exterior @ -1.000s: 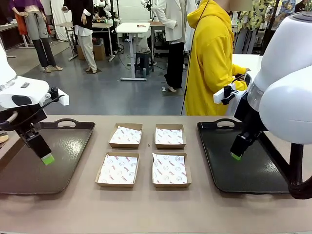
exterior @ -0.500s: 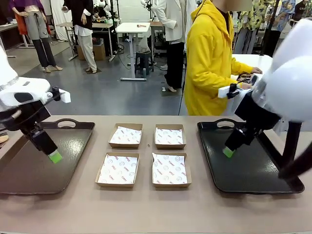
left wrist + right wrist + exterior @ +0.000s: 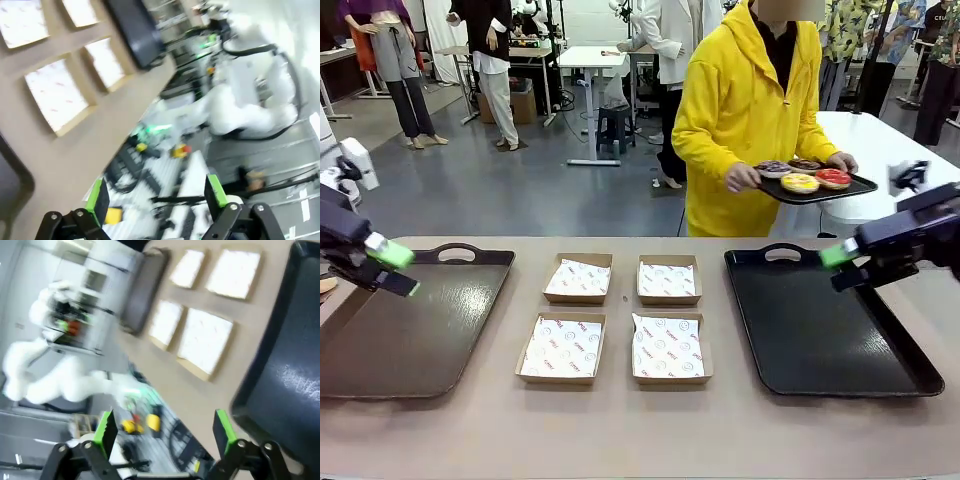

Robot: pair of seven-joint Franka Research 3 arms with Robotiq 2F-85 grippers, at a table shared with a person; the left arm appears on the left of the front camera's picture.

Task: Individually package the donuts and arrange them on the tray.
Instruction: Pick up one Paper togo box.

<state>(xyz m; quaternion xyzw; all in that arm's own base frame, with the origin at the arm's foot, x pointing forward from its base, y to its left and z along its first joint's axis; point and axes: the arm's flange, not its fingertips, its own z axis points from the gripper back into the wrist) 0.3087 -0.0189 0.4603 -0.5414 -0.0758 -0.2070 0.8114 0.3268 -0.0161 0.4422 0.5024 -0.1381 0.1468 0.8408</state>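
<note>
Front view: the left gripper [image 3: 398, 269] hangs wide and empty over the left tray [image 3: 420, 340]. The right gripper [image 3: 840, 268] gapes just as wide over the right tray [image 3: 820, 350]. The donuts [image 3: 801, 176] sit beyond and above the right gripper, on a small tray [image 3: 817, 194] that a person [image 3: 750, 110] holds.

Left wrist view, blurred: the left gripper [image 3: 156, 196] is spread, with what seem to be boxes [image 3: 55, 95] far ahead.

Right wrist view: the right gripper [image 3: 165, 430] is wide, with boxes [image 3: 205, 342] ahead and the right tray [image 3: 285, 375] beside them.

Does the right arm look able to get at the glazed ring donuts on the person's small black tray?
Probably not yet: the donuts ride on the hand-held tray beyond the table's far edge, above the open right gripper.
</note>
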